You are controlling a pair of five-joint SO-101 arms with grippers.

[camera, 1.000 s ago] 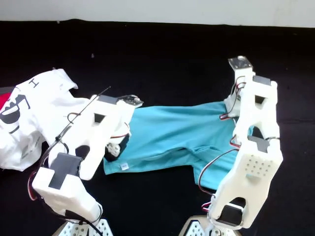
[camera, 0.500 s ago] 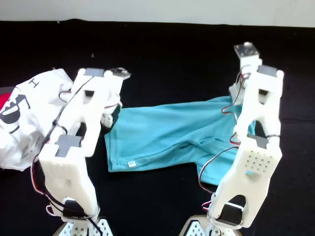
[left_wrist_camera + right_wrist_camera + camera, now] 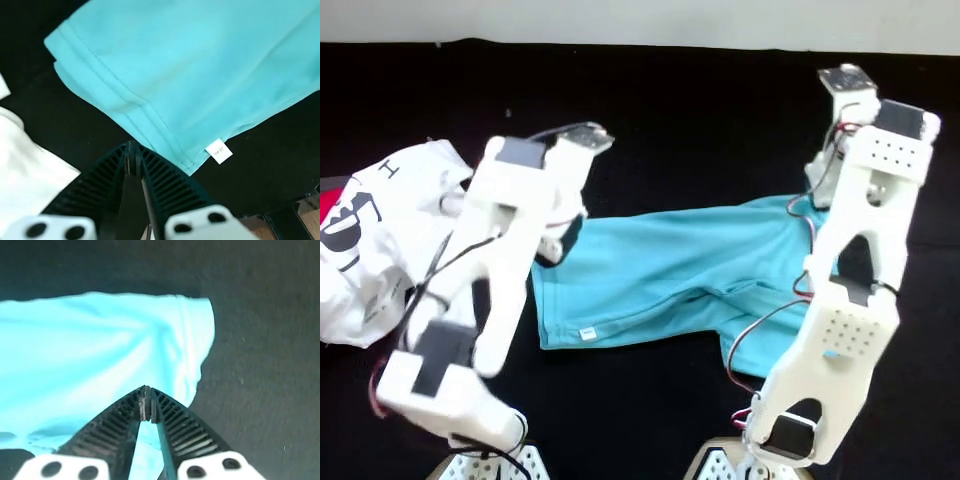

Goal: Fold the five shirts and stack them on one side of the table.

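Note:
A teal shirt [image 3: 670,275] lies spread flat across the middle of the black table [image 3: 650,110], with a small white label [image 3: 587,334] at its near left hem. My left gripper [image 3: 563,238] hangs shut over the shirt's left hem; in the left wrist view its tips [image 3: 133,151] sit above bare table just off the hem [image 3: 150,117], holding nothing. At the shirt's right end my right gripper [image 3: 817,188] is shut, raised over the teal cloth [image 3: 90,355] near a sleeve end [image 3: 197,335].
A heap of white shirts [image 3: 380,240] with black print and a bit of red [image 3: 328,205] lies at the left edge, and a corner of it [image 3: 20,175] comes close to my left gripper. Bare black table stretches behind the teal shirt.
Both arms have swung back and risen. The teal shirt's left hem shifted and straightened a second ago and has lain still since.

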